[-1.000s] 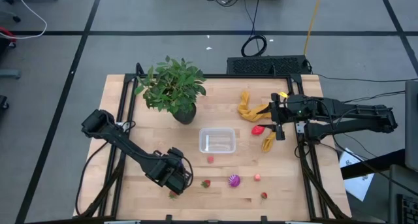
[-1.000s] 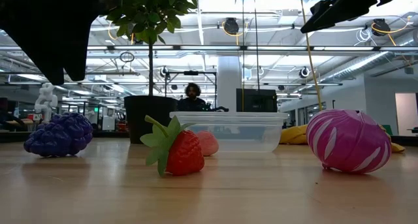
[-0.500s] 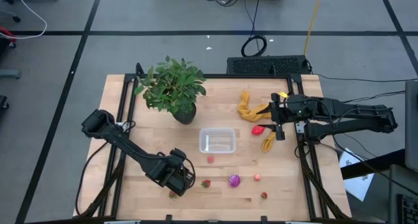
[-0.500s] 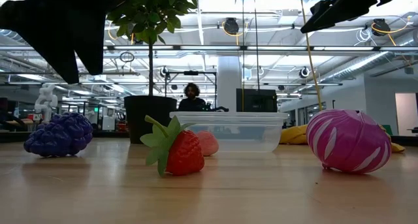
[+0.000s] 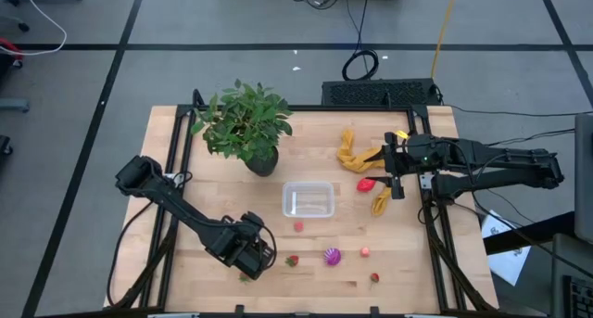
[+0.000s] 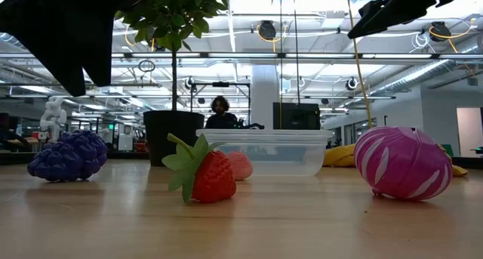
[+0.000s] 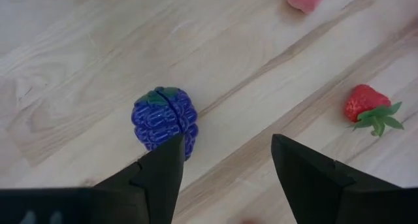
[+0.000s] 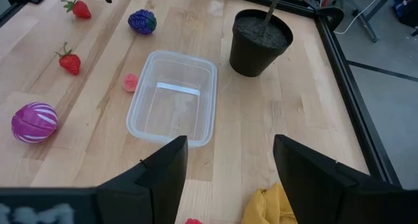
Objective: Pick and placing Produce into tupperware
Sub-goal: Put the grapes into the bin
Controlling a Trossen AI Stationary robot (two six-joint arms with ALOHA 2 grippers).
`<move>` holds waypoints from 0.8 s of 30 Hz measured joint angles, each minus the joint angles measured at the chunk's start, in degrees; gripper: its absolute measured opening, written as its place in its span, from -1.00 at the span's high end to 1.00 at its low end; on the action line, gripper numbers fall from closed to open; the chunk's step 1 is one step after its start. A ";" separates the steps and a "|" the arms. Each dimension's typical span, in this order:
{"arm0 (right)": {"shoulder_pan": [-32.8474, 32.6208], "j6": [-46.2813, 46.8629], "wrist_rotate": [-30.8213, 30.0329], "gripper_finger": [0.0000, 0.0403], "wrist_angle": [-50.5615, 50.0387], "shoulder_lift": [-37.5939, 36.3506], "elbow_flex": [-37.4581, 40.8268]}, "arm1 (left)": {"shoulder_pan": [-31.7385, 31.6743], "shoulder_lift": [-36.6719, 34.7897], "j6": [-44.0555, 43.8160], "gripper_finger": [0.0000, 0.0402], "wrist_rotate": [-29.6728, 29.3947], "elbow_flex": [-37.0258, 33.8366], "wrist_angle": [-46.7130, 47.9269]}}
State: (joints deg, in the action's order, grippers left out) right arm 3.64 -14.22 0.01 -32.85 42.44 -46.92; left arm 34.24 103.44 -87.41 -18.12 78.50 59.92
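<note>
The wooden table (image 5: 213, 193) is the biggest thing here. The landmark is the tupperware (image 5: 309, 199), a clear box that sits open near the middle of the table with nothing in it.

The green plant (image 5: 243, 120) in its black pot (image 8: 260, 43) stands just beside one corner of the tupperware, on the side toward the back of the table.

The yellow cloth (image 5: 352, 151) lies near the tupperware on the right arm's side.

The left gripper (image 7: 225, 165) hangs above the table, a short way from the tupperware, past its front corner on the left arm's side. Its two fingers are spread apart and hold nothing. The wood shows between them.

The right gripper (image 8: 228, 162) hangs over the table on the cloth side of the tupperware, near it. Its fingers are spread apart too, and they grasp nothing.

Now the small toy fruits. The striped magenta fruit (image 8: 34, 122) lies on the table in front of the tupperware, apart from it. The bumpy blue-purple fruit (image 7: 165, 117) lies right by the left gripper's fingertips, a short way from the tupperware, and I cannot tell if a finger touches it. A red strawberry (image 7: 367, 107) with green leaves lies between that fruit and the magenta one. Another red strawberry (image 8: 78, 8) lies farther out. A small pink fruit (image 8: 130, 83) sits just beside the tupperware's front wall. A red piece (image 5: 367, 183) lies near the cloth, under the right gripper.
</note>
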 joint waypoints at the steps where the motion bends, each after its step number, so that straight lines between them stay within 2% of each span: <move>1: 0.01 0.00 0.00 -0.09 -0.15 0.01 0.00 | 0.00 0.00 0.61 -0.26 0.01 0.00 0.02; 8: 0.01 0.02 0.00 -0.09 -0.43 0.00 0.00 | -0.22 -0.02 1.10 -0.57 0.42 0.02 0.02; 12: 0.00 0.02 0.00 -0.09 -0.43 0.00 0.00 | -0.20 -0.02 -3.90 -0.68 3.59 0.02 0.46; 15: 0.00 0.02 0.00 -0.09 -0.43 0.00 0.00 | -0.09 -0.02 -12.60 -0.72 5.05 0.02 3.42; 18: 0.01 0.02 0.00 -0.09 -0.43 0.00 0.00 | 0.00 -0.02 -16.86 -0.72 5.00 0.02 6.74; 24: 0.01 0.02 0.00 -0.09 -0.43 0.01 0.00 | -1.00 -0.02 -15.43 -0.70 3.89 0.02 7.04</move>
State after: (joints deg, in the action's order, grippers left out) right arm 3.65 -14.20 0.01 -33.28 42.45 -46.92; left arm 33.24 103.42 -102.84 -14.23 78.52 66.96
